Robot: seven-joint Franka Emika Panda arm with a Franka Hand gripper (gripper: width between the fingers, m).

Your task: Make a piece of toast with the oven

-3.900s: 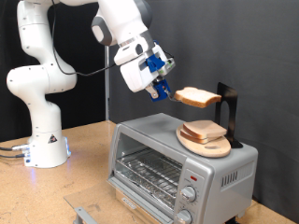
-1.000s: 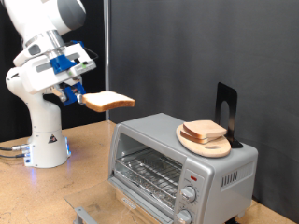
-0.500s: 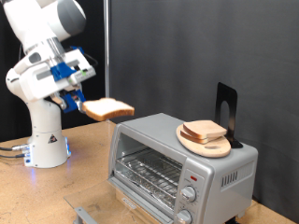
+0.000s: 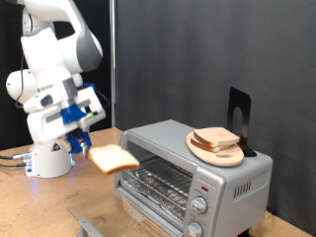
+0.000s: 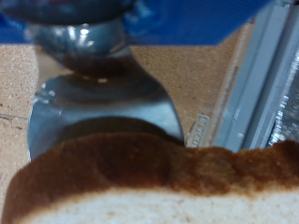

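The piece of toast (image 4: 114, 158), pale with a brown crust, lies flat on the metal blade of a spatula (image 5: 98, 103). My gripper (image 4: 79, 138) is shut on that tool's handle, low at the exterior view's left. The slice hovers just in front of the silver oven (image 4: 197, 168), at about the height of its wire rack (image 4: 158, 181), which shows through the open front. In the wrist view the toast (image 5: 159, 187) fills the foreground and the oven's metal edge (image 5: 266, 84) runs alongside it.
On the oven's roof a round wooden board (image 4: 215, 148) carries more bread slices, with a black stand (image 4: 239, 118) behind it. The oven's lowered door (image 4: 94, 225) juts out over the wooden table. My arm's white base (image 4: 44, 153) stands at the exterior view's left.
The gripper has carried the toast on the spatula from above the oven's roof across to the exterior view's left, then down to rack height in front of the oven.
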